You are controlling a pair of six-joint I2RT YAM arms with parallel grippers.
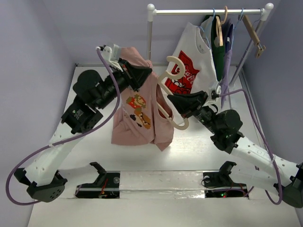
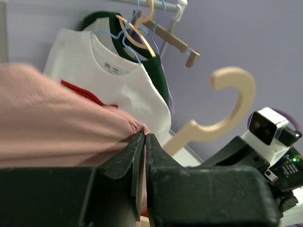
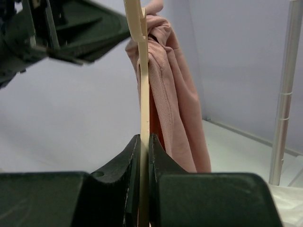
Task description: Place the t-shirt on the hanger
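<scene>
The dusty-pink t-shirt (image 1: 137, 111) with its cartoon print hangs in the air over the middle of the table. My left gripper (image 1: 142, 72) is shut on its top edge and holds it up; the pink cloth (image 2: 57, 123) bunches at the fingertips in the left wrist view. The cream hanger (image 1: 171, 94) stands upright with one end inside the shirt, hook up. My right gripper (image 1: 177, 101) is shut on the hanger's arm. In the right wrist view the hanger (image 3: 143, 94) runs edge-on between the fingers with the shirt (image 3: 175, 113) draped against its right side.
A white clothes rack (image 1: 208, 11) stands at the back right. On it hang a white t-shirt with a red logo (image 1: 191, 66), a dark green garment (image 1: 219, 56), thin blue hangers and a brown wooden hanger (image 1: 253, 35).
</scene>
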